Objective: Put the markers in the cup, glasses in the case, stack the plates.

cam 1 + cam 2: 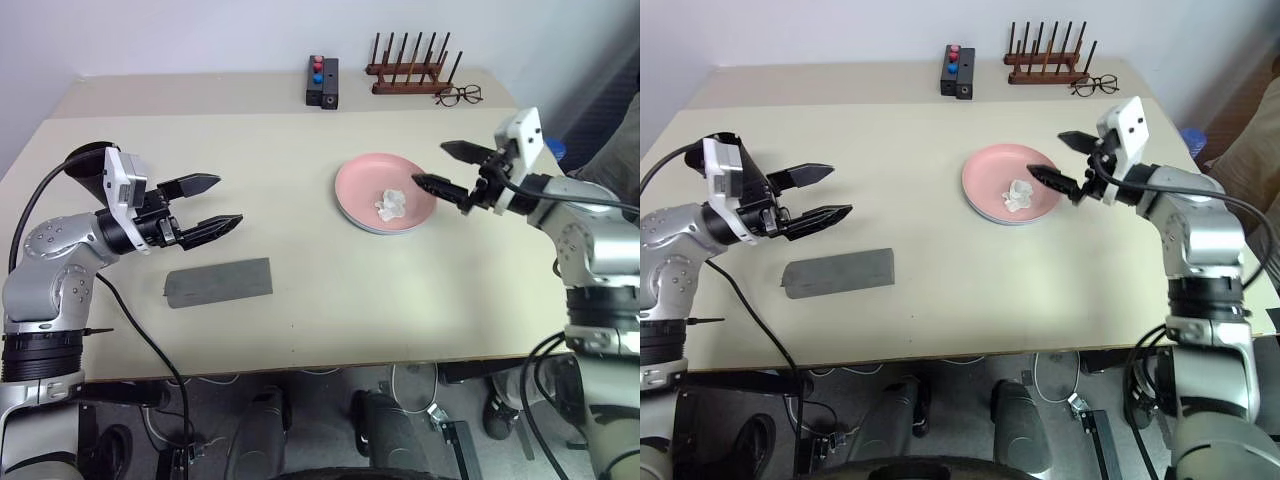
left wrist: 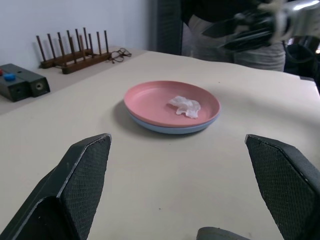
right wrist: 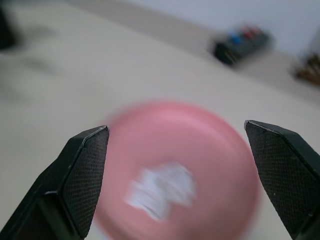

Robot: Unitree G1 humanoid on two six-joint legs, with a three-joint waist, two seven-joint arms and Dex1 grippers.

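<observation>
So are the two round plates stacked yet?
Stacked: the salmon pink plate sits on the light blue plate, whose rim shows beneath it.

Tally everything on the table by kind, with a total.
Plates: 2, pink stacked on blue
Crumpled white scrap: 1
Grey case: 1
Dark cup: 1
Black button box: 1
Wooden rack: 1
Clear eyeglasses: 1
Total: 8

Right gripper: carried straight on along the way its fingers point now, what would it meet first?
Probably nothing close by; it would pass over the pink plate, which shows between the open fingers of the right gripper, with the crumpled white scrap on it. It seems to hover above table height, so it should pass well over.
</observation>
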